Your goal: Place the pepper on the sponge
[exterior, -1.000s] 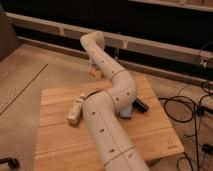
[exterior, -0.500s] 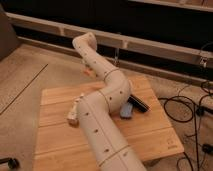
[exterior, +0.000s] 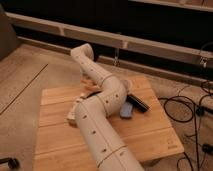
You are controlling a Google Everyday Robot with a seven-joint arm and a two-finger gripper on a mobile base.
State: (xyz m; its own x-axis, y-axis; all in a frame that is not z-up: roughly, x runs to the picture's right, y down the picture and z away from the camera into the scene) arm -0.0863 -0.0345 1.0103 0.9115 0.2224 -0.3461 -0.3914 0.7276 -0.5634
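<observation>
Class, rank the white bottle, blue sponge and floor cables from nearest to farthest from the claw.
1. Bottle, just left of the claw, which hangs over the table's left rear.
2. Sponge, right of the arm.
3. Cables, on the floor, far right.

arm [exterior: 102, 107]: upper bend swung left and lower
hand [exterior: 88, 90]: now down behind the arm, at the surface's [exterior: 150, 131] far edge
sponge [exterior: 126, 110]: more uncovered

Visible inventory: one wooden worktop [exterior: 145, 135], one robot arm [exterior: 100, 135] with one pincer [exterior: 86, 91] low over the worktop's far-left area, mostly hidden, one light-blue sponge [exterior: 126, 110], one black oblong bar [exterior: 138, 103], one whitish bottle-like object [exterior: 74, 114].
</observation>
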